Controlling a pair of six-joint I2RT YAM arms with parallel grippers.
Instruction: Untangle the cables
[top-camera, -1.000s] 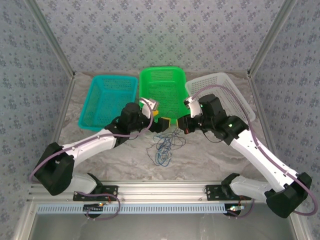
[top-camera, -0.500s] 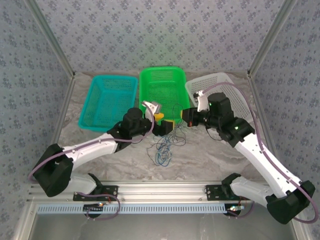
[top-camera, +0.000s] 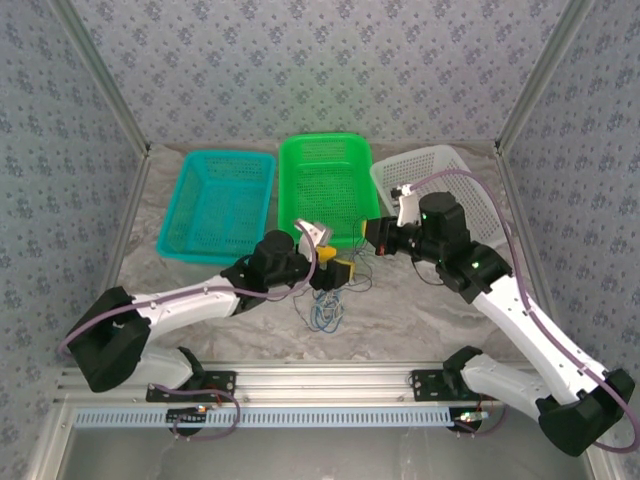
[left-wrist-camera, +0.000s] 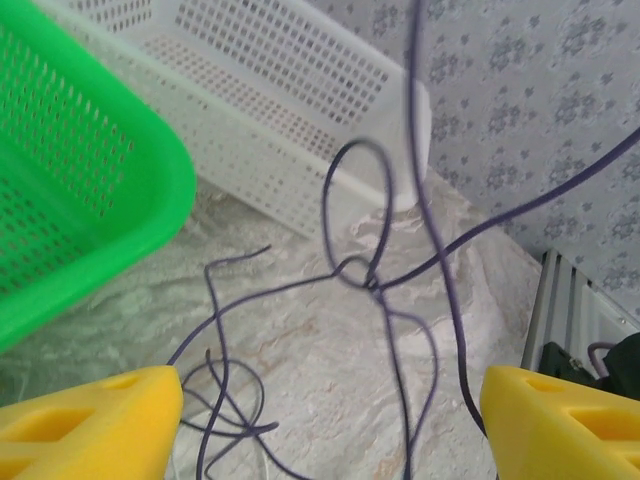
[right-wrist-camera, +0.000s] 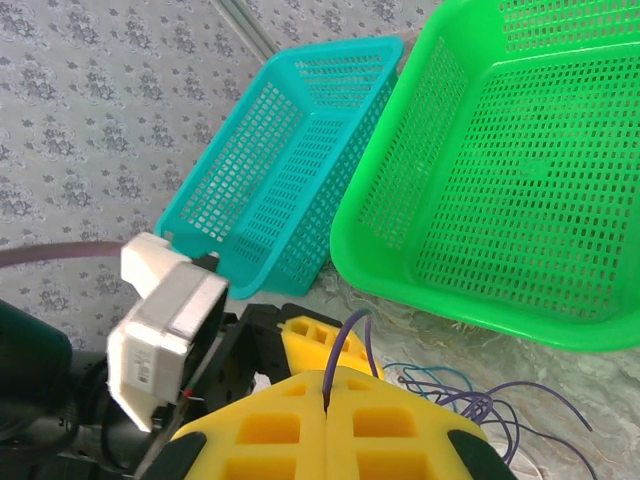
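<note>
Right hand (right-wrist-camera: 325, 385) is pinching 1 purple cable (left-wrist-camera: 417, 100), lifting it; left hand (left-wrist-camera: 330, 385), spread but narrowing, is advancing onto the knot (left-wrist-camera: 370, 283) just ahead, so separation is starting.

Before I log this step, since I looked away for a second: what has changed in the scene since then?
The left gripper moved from the green basket's front edge nearer, down over the cable pile, jaws open. The right gripper drew slightly rightward, staying shut on a dark purple cable. Pile and basket stayed put.
</note>
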